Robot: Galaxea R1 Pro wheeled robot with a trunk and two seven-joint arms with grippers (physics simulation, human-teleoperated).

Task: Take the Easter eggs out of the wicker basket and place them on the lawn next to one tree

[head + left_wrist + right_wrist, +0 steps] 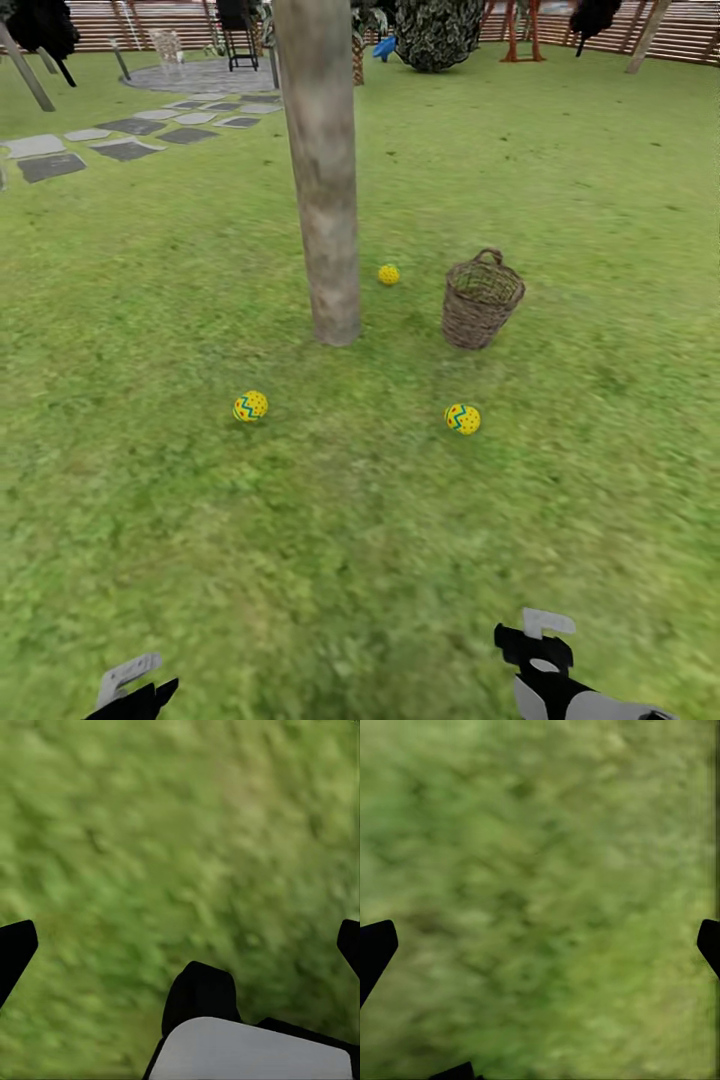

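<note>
Three Easter eggs lie on the lawn [360,540] around the tree [322,170]: one [251,406] to the trunk's front left, one [462,418] to its front right, one [388,274] just behind and right of the trunk. The wicker basket [481,299] stands upright to the right of the trunk, and no egg shows inside it. My left gripper [135,690] and right gripper [538,645] hang low at the near edge, far from the eggs. In both wrist views the fingertips [15,949] [375,945] stand wide apart over bare grass, so both are open and hold nothing.
A stone path [130,135] runs at the far left toward a round paved patch. A brown slat fence [680,30], a dark bush [438,30], red playset legs [520,35] and other trunks [25,75] line the back.
</note>
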